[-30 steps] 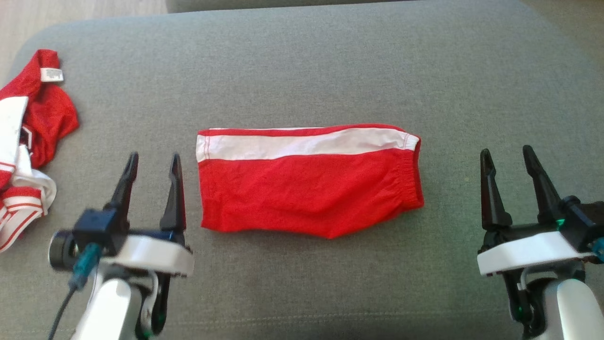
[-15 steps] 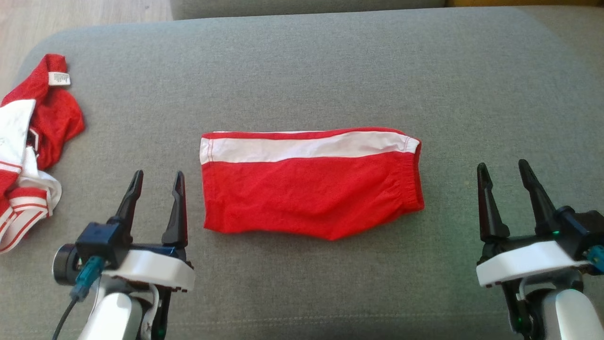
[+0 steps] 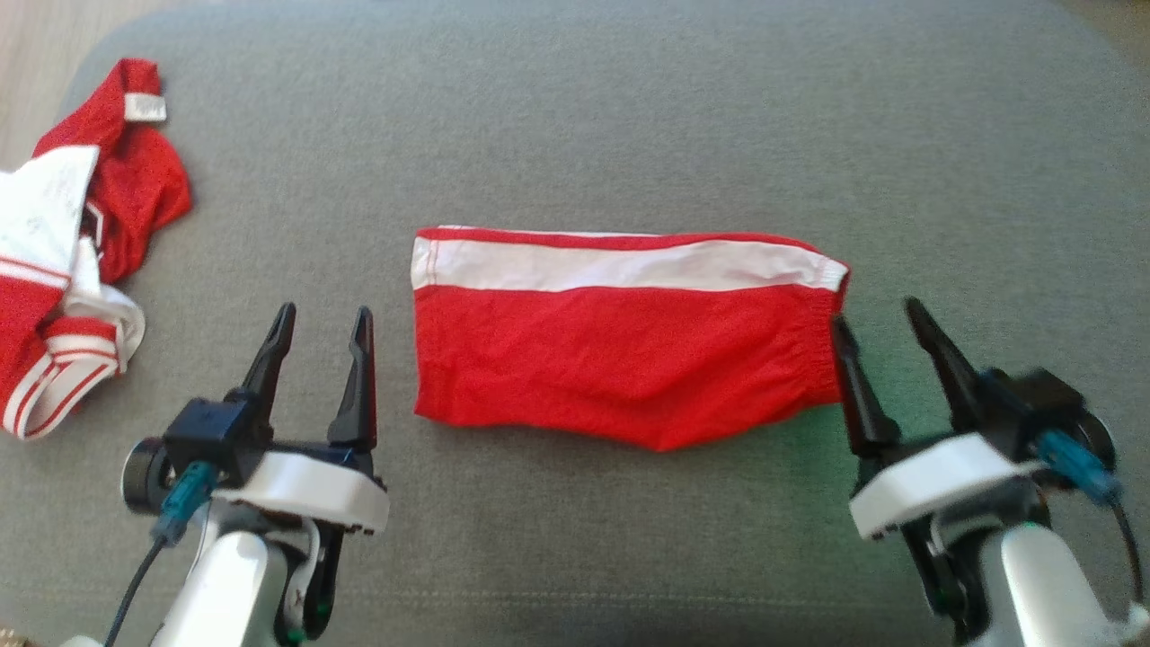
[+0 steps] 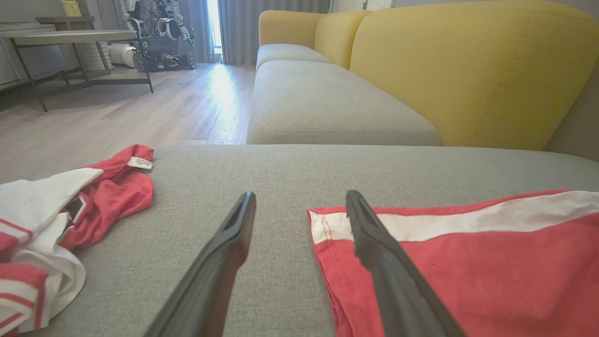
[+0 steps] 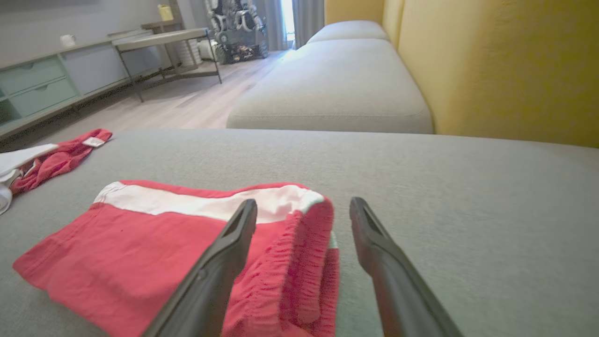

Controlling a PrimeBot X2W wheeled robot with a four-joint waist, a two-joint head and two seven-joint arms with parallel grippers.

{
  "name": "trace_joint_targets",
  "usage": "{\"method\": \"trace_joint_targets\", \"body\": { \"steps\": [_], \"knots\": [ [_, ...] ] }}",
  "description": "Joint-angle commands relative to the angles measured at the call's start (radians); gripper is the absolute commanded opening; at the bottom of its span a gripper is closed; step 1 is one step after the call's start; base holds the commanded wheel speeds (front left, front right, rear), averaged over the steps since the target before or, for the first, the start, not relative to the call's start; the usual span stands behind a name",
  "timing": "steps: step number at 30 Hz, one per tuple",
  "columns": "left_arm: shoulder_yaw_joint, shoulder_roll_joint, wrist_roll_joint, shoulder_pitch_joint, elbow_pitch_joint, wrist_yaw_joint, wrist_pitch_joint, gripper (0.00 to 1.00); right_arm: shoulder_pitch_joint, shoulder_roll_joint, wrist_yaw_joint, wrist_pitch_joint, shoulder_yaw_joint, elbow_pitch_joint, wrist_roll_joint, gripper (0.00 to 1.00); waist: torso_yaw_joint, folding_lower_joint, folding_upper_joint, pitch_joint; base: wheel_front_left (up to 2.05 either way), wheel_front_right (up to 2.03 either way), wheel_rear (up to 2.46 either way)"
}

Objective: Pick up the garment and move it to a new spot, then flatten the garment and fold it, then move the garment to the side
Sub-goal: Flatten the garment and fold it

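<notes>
- The grey cushion [image 3: 629, 108] carries everything; a yellow backrest [image 4: 468, 70] rises at its far side.
- The garment [image 3: 620, 359], red with a white band along its far edge, lies folded flat in a long rectangle at the cushion's middle, elastic end to the right.
- A crumpled red-and-white heap of clothes [image 3: 81, 252] sits at the far left, well apart from it.
- The right claw [image 3: 878, 314] is spread wide, holding nothing, its inner finger at the garment's right edge.
- The left claw [image 3: 324, 312] is also spread and empty, just left of the garment's left edge.
</notes>
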Motion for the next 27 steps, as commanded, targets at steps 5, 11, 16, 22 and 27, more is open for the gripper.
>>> {"method": "trace_joint_targets", "body": {
  "steps": [5, 11, 16, 22, 27],
  "knots": [
    [0.034, -0.007, 0.004, -0.07, -0.027, -0.01, -0.012, 1.0, -0.101, -0.031, 0.004, 0.042, 0.056, 0.04, 0.007, 1.0, 0.038, 0.0, 0.0, 0.045, 0.0, 0.0, 0.0],
    [0.038, -0.025, 0.017, -0.095, -0.025, -0.027, -0.012, 1.0, -0.133, -0.038, 0.004, 0.094, -0.013, 0.131, 0.006, 1.0, 0.057, 0.0, 0.0, 0.082, 0.0, 0.0, 0.0],
    [0.044, -0.04, 0.031, -0.108, -0.024, -0.039, -0.012, 1.0, -0.155, -0.05, 0.004, 0.169, -0.032, 0.183, 0.012, 1.0, 0.061, 0.0, 0.0, 0.104, 0.0, 0.0, 0.0],
    [0.052, -0.054, 0.047, -0.126, -0.02, -0.053, -0.012, 1.0, -0.202, -0.069, 0.004, 0.242, -0.003, 0.231, 0.068, 1.0, 0.06, 0.0, 0.0, 0.13, 0.0, 0.0, 0.0],
    [0.062, -0.062, 0.062, -0.137, -0.018, -0.062, -0.012, 1.0, -0.223, -0.077, 0.004, 0.275, 0.021, 0.246, 0.129, 0.0, 0.054, 0.0, 0.0, 0.142, 0.0, 0.0, 0.0]
  ]
}}
